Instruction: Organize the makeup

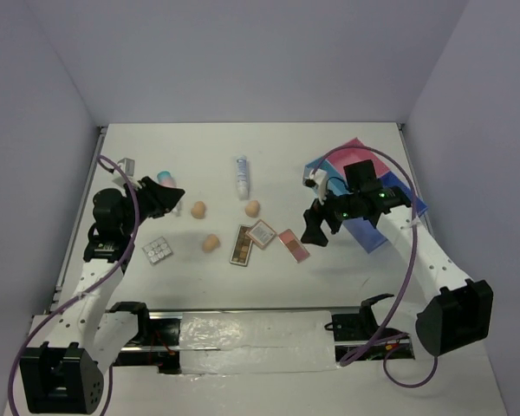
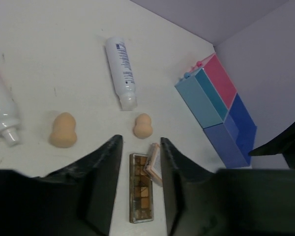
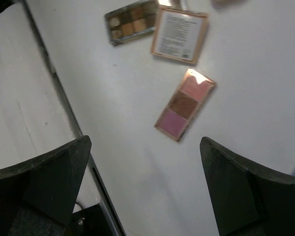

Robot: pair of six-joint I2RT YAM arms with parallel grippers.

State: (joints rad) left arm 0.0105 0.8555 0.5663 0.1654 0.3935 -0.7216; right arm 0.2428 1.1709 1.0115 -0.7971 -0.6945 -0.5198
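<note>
Three peach sponges (image 1: 198, 209) (image 1: 252, 208) (image 1: 211, 243) lie mid-table. A white tube with blue print (image 1: 241, 176) lies behind them. A pink-white tube with a teal cap (image 1: 166, 180) lies by my left gripper (image 1: 169, 198), which is closing and empty. In the left wrist view, the left gripper (image 2: 140, 147) points over the brown palette (image 2: 140, 194) and the square peach palette (image 2: 155, 163). My right gripper (image 1: 315, 230) is open and empty, just right of the pink palette (image 1: 293, 244). In the right wrist view that palette (image 3: 185, 103) lies ahead of the open right gripper (image 3: 145, 147). A grey palette (image 1: 157, 250) lies at the left.
The blue and pink divided tray (image 1: 373, 195) stands at the back right, behind the right arm, and shows in the left wrist view (image 2: 219, 108). The left arm's wrist camera sits at the far left. The table's front rail (image 3: 64, 98) runs near the right gripper.
</note>
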